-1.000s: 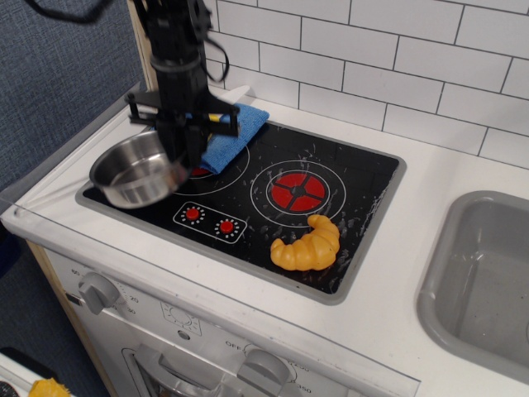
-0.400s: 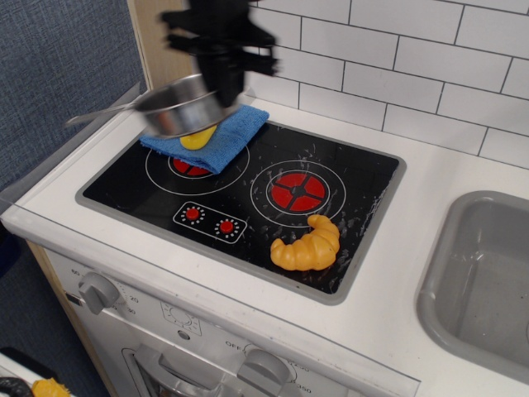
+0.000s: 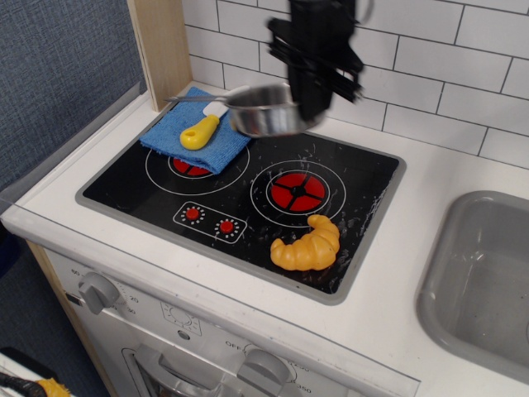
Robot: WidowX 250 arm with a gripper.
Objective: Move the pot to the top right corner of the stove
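a: pot [image 3: 263,112]?
b: in the air, over the back edge of the stove [image 3: 347,240], around the middle. handle sticks out left, toward the wooden post [image 3: 162,45].
a: tool [image 3: 314,98]?
b: black, blurred, clamped on the pot's right rim and carrying it.
a: rest?
b: blue cloth [image 3: 197,131] on the back left burner with a yellow-handled thing [image 3: 200,132] on it. croissant [image 3: 307,244] at the stove's front right. grey sink [image 3: 483,281] in the counter [image 3: 430,174] to the right, well apart.
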